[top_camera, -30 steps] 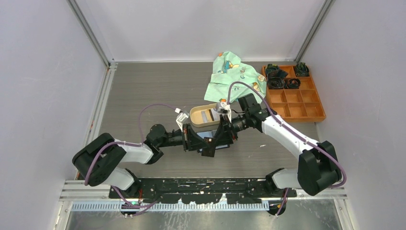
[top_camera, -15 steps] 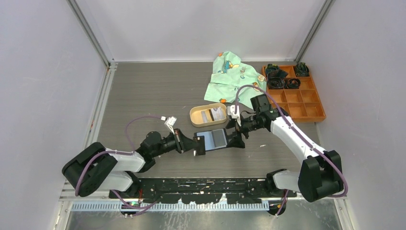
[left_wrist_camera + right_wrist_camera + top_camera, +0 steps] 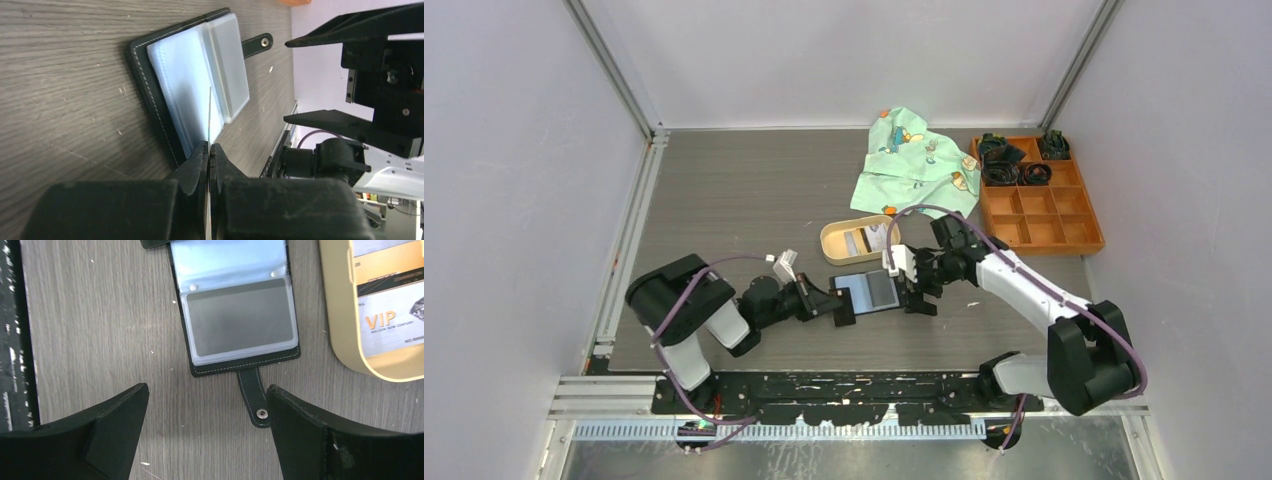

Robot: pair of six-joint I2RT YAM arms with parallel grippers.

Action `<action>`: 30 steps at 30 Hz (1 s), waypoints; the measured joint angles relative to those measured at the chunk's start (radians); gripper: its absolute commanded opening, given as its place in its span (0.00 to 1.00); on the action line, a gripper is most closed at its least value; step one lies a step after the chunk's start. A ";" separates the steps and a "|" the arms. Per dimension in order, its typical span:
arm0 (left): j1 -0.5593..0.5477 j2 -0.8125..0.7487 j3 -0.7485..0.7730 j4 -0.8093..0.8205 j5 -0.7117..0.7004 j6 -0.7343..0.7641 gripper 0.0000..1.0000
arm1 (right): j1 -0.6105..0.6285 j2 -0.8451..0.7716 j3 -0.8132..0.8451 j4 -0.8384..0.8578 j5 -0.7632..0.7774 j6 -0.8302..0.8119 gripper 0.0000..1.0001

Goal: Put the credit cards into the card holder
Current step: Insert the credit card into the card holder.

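Observation:
The black card holder (image 3: 871, 291) lies open on the table, clear sleeves up, its snap tab (image 3: 252, 395) pointing to the right arm. My left gripper (image 3: 840, 308) is shut on a thin black credit card (image 3: 209, 115), seen edge-on, standing over the holder's near sleeve (image 3: 185, 75). My right gripper (image 3: 916, 290) is open and empty, low over the table just past the holder's tab end (image 3: 245, 367). More credit cards (image 3: 869, 238) lie in the tan tray; one marked VIP (image 3: 395, 322) shows in the right wrist view.
The tan oval tray (image 3: 834, 243) stands just behind the holder. A green patterned cloth (image 3: 911, 160) lies at the back. An orange compartment box (image 3: 1064, 232) with dark items stands at the back right.
Both grippers have drawn apart from above the holder, which now lies open and flat. The left arm's elbow has swung in; the right gripper has dropped to the holder's tab end.

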 measured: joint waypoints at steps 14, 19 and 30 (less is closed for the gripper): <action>-0.039 0.069 0.056 0.097 -0.093 -0.036 0.00 | 0.082 0.173 -0.012 0.121 0.179 0.006 0.82; -0.041 0.107 0.095 0.103 -0.124 -0.053 0.00 | 0.086 0.201 -0.011 0.146 0.203 0.017 0.78; -0.060 0.157 0.117 0.109 -0.204 -0.074 0.00 | 0.156 0.261 0.049 0.130 0.225 0.019 0.59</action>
